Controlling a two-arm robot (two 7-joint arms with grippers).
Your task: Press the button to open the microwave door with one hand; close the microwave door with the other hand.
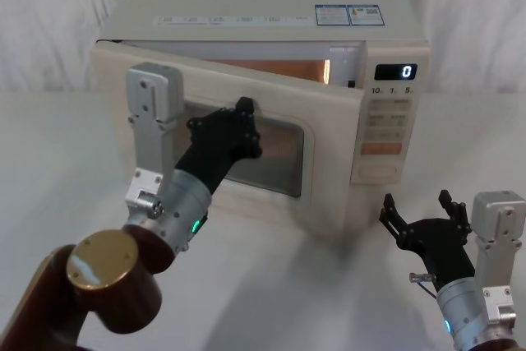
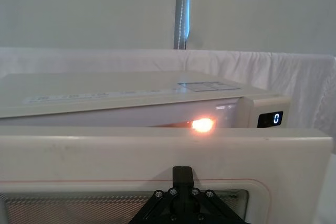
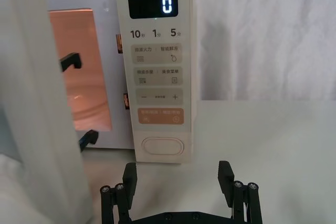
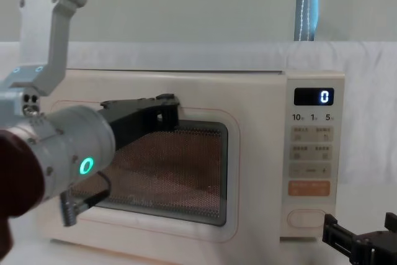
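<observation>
Against the front of the microwave door, at the upper edge of its dark glass window, the left gripper rests with its fingers drawn together to a single tip; contact with the door face looks likely, though nothing is clasped between them. The door stands ajar, its free edge swung out from the cabinet, and the lit orange cavity shows in the gap along the top and beside the control panel. The right gripper hovers low over the table, in front of and below the panel, its two fingers spread wide with nothing between them. Directly ahead of it, apart from the fingertips, sits the button, at the bottom of the panel beneath the orange key. The microwave sits square on a white-draped table, its display reading 0.
</observation>
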